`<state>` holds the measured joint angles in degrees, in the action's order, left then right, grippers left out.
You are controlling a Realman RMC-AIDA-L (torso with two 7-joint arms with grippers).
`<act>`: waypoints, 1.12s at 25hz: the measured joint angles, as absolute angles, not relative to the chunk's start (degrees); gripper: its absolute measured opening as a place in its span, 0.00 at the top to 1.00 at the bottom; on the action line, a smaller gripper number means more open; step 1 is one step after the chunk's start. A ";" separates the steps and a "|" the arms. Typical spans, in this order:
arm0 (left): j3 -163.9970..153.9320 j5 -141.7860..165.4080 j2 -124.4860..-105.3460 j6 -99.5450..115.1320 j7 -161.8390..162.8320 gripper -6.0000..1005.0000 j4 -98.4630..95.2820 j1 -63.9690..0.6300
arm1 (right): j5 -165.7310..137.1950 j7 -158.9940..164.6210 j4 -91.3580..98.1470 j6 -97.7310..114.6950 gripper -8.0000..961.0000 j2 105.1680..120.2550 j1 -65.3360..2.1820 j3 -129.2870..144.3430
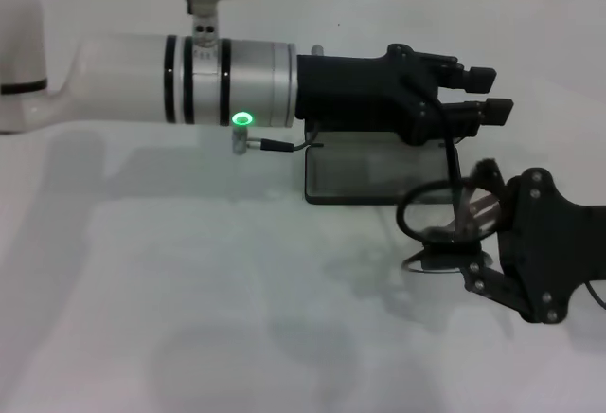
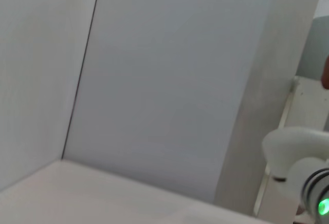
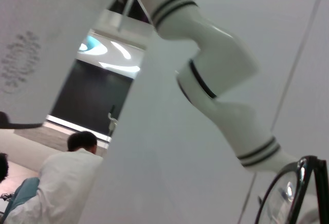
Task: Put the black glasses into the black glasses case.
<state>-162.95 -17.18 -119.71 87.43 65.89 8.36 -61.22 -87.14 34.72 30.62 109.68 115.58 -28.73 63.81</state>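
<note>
Right gripper, entering from the right edge in the head view, is closed on the glasses, pinching them at the near part of the frame so that the lenses stand up and face left, clear of the table. Held this way, the frame hangs just beside the case's near right corner, apparently lifted so it can be carried over the rim rather than slid along the surface. The right wrist view confirms the hold only in part: one lens rim of the glasses shows at the picture's corner, close to the camera. The case lies open on the table just beyond the glasses, its grey lining exposed; its lid is largely hidden behind the left gripper, so how far it is tilted back cannot be told. Left gripper reaches in from the left, horizontally across the back of the case, fingers slightly apart and grasping nothing visible. It hovers well above the table, near the held glasses; contact with the lid is not visible. The left wrist view shows only wall and part of the robot's body. Judged from this layout, the glasses are not yet inside; the remaining move calls for shifting them left and away over the lining, then lowering them flat.
</note>
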 joint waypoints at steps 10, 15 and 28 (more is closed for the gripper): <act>-162.95 -18.94 -119.71 91.00 60.13 0.55 8.35 -59.50 | -87.26 39.66 30.48 105.43 0.88 115.50 -28.28 63.64; -162.95 -18.26 -119.74 91.03 59.79 0.56 8.35 -59.78 | -88.07 40.80 30.53 104.04 0.88 115.23 -28.36 63.73; -162.95 -16.01 -119.55 91.06 59.27 0.56 8.42 -60.02 | -88.82 41.50 31.02 101.86 0.88 115.23 -28.58 63.35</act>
